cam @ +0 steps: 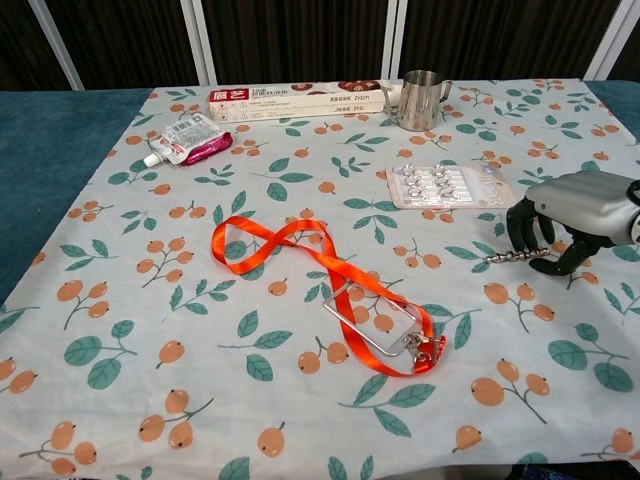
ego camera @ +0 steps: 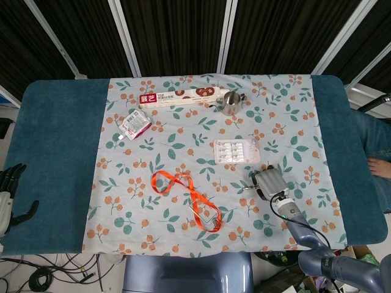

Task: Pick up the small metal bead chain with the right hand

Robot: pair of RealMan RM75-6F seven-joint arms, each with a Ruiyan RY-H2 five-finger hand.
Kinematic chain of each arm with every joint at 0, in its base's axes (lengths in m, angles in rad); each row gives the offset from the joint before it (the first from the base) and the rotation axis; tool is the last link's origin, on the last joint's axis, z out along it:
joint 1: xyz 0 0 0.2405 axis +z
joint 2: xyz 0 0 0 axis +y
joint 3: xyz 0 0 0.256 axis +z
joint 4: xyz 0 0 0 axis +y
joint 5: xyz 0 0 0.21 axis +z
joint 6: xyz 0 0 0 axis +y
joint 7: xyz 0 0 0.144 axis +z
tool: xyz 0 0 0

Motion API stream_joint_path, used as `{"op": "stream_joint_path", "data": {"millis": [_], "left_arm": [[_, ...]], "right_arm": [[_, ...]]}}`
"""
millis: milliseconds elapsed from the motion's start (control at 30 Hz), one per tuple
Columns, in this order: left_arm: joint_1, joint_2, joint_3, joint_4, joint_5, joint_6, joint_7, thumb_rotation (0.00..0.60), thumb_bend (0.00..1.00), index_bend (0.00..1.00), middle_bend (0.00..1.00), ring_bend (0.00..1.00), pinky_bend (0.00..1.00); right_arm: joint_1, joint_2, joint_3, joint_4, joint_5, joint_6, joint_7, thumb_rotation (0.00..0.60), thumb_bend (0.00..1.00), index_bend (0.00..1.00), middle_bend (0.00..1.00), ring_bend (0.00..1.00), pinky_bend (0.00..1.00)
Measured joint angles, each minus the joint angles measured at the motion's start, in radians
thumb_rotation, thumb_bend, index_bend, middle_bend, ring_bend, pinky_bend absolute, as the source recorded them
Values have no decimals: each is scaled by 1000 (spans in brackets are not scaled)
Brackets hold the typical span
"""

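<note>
The small metal bead chain (cam: 517, 257) showed as a thin silvery string of tiny beads, lying nearly level over the floral cloth (cam: 300, 420) near the right edge of the tabletop, in front of the blister pack (cam: 448, 185). The right hand (cam: 560, 222) arched over it with dark fingers (cam: 519, 230) curled down and the thumb reaching in from the right; the chain's right end met them, apparently pinched, though the exact contact was hard to make out. The chest view alone showed this; from the head view the hand's grey back (ego camera: 269, 182) covered the fingers, and only a faint bit of chain peeked out at its left. The left hand (ego camera: 10, 196), seen only from the head view at the tabletop's left edge, was partly cut off, fingers spread.
</note>
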Motion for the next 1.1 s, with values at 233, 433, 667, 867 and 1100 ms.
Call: {"op": "stream_joint_path", "data": {"millis": [233, 433, 667, 867, 1100], "left_arm": [[0, 0, 0, -2, -1, -1, 1, 600, 337, 0, 37, 3, 0], [0, 1, 0, -3, -2, -2, 0, 600, 336, 0, 37, 3, 0], [1, 2, 0, -3, -2, -1, -1, 600, 337, 0, 37, 3, 0], [0, 2, 0, -3, -2, -2, -1, 600, 337, 0, 37, 3, 0], [1, 2, 0, -4, 0, 0, 0, 600, 337, 0, 37, 3, 0]], "right_arm": [[-1, -5, -1, 10, -10, 1, 12, 600, 301, 534, 464, 467, 284], [-1, -7, 1, 9, -20, 7, 17, 600, 334, 555, 467, 471, 289], [1, -4, 0, 2, -17, 0, 13, 600, 368, 569, 467, 470, 288], [0, 8, 7, -15, -15, 2, 23, 600, 381, 576, 467, 471, 291], [0, 19, 8, -27, -10, -3, 27, 600, 391, 594, 468, 473, 292]]}}
